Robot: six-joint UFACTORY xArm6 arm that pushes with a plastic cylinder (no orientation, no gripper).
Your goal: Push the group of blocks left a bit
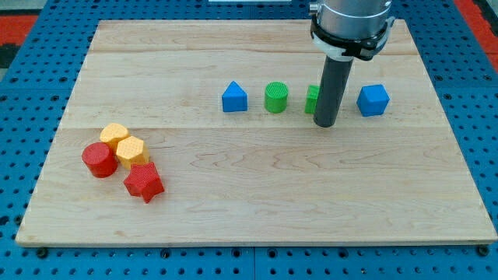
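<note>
A row of blocks lies in the upper middle of the wooden board point(257, 194): a blue house-shaped block point(234, 98), a green cylinder point(275, 97), a green block point(312, 99) partly hidden behind the rod, and a blue cube point(373, 100). My tip point(325, 123) rests on the board just in front of the hidden green block, between it and the blue cube. A second cluster lies at the view's lower left: a red cylinder point(99, 159), a yellow heart-shaped block, a yellow hexagonal block point(114, 135) point(131, 151), and a red star point(143, 182).
The board sits on a blue perforated table point(23, 117). The arm's wide dark and white collar point(350, 27) hangs over the board's top edge.
</note>
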